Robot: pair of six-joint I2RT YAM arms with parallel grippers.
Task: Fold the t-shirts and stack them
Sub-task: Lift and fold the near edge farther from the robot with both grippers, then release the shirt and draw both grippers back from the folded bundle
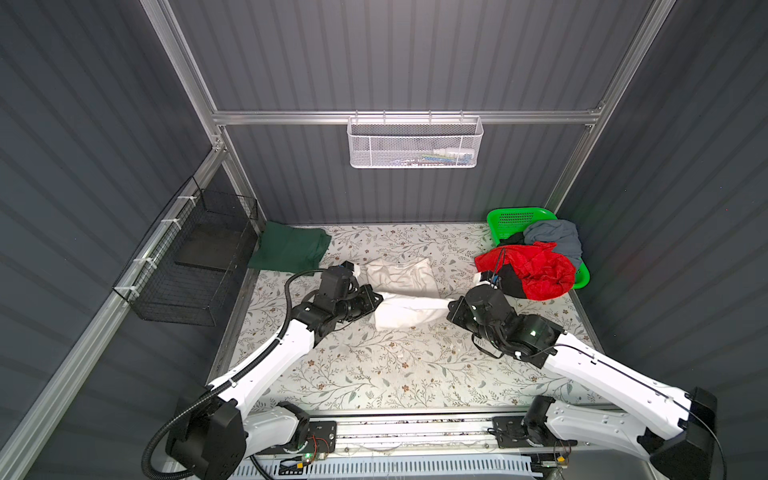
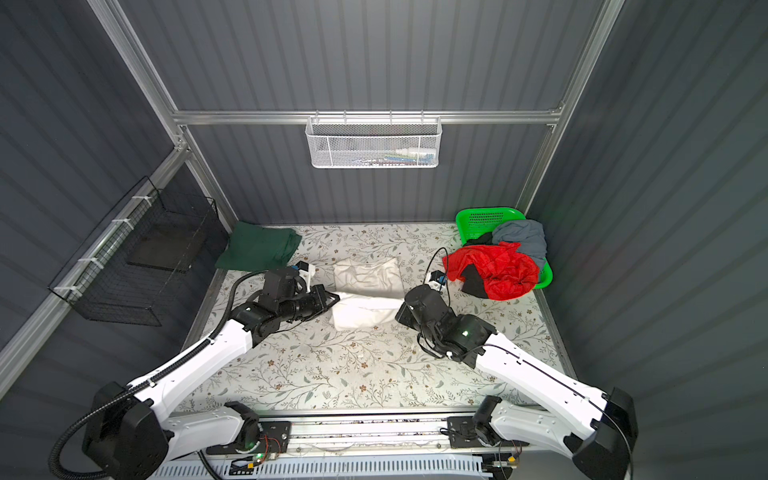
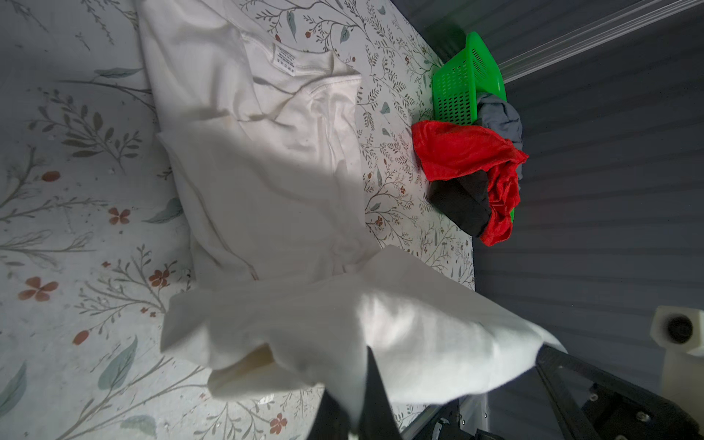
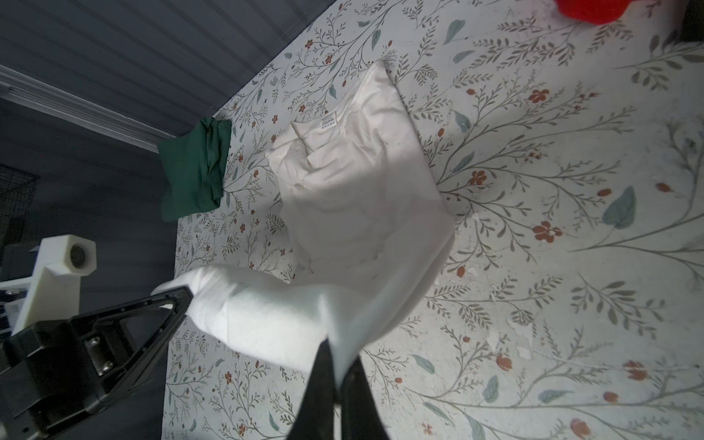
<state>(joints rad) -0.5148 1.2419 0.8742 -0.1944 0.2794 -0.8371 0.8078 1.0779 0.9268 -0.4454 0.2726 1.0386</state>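
Off-white t-shirt (image 1: 403, 272) lay mid bench (image 1: 374, 365) — left gripper (image 1: 380, 297) and right gripper (image 1: 451, 304) each pinched a raised corner, presumably to fold it over.

a robotics lab enclosure: aluminium frame (image 1: 407, 117), grey ribbed wall panels (image 1: 395, 54), robot arms (image 1: 266, 361) on a rail (image 1: 407, 428).

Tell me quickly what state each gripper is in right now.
Left gripper: closed, holding one end of the off-white t-shirt.
Right gripper: closed, holding the other end of the same off-white t-shirt.
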